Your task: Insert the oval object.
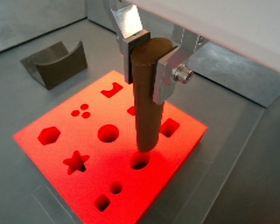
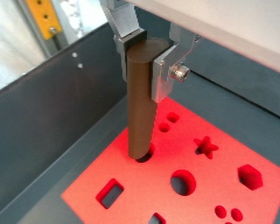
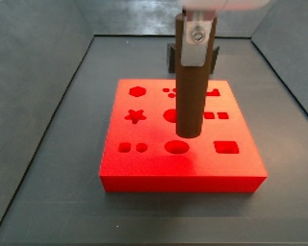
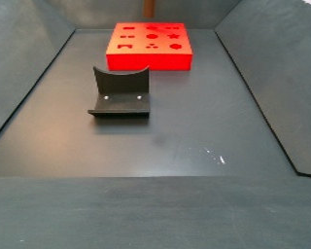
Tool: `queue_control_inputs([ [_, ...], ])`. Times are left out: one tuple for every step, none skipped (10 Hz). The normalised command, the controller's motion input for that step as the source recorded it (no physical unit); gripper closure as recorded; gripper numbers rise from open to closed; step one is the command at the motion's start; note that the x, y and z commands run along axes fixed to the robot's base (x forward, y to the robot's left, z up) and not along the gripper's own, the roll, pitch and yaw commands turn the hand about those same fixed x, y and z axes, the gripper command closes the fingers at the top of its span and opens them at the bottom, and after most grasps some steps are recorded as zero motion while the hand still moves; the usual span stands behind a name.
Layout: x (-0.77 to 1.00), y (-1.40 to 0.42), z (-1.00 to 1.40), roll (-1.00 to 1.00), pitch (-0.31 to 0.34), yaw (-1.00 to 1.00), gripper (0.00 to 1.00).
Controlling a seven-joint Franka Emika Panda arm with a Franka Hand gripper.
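Gripping the oval object (image 1: 147,96) near its top, the tool (image 1: 150,63) holds it upright at centre frame, tip above the red block (image 1: 60,175). Stiff, smooth, probably light.

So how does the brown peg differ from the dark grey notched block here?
The peg is long, slim and brown; the notched block is squat, dark grey, with a curved cutout. The peg stands upright, held in the claw with its tip above the red block; the notched block sits free on the floor. Both are dark.
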Motion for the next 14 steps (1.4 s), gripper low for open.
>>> queue_control_inputs([
  [0.12,0.00,-0.14,0.32,0.321,-0.33,1.00],
  [0.16,-0.12,-0.11,0.29,0.296,-0.27,1.00],
  [0.00,0.00,0.00,-0.01,0.000,0.00,1.00],
  [0.21,0.00,-0.19,0.00,0.147,-0.05,1.00],
  [0.41,0.00,-0.30,0.00,0.297,0.00,1.00],
  [0.42,0.04,-0.24,-0.04,0.307,0.00,1.00],
  [0.31,0.15,-0.17,-0.17,0.229,0.00,1.00],
  [0.21,0.19,-0.11,-0.24,0.137,0.00,1.00],
  [0.00,0.00,0.00,0.00,0.000,0.01,1.00],
  [-0.36,-0.09,0.07,-0.02,-0.001,0.14,1.00],
  [-0.46,-0.03,0.17,-0.13,-0.019,0.25,1.00],
  [0.00,-0.09,0.20,-0.02,-0.076,0.00,1.00],
  [0.00,-0.07,0.00,0.00,0.000,0.00,1.00],
  [0.00,0.00,-0.09,-0.13,0.063,-0.19,1.00],
])
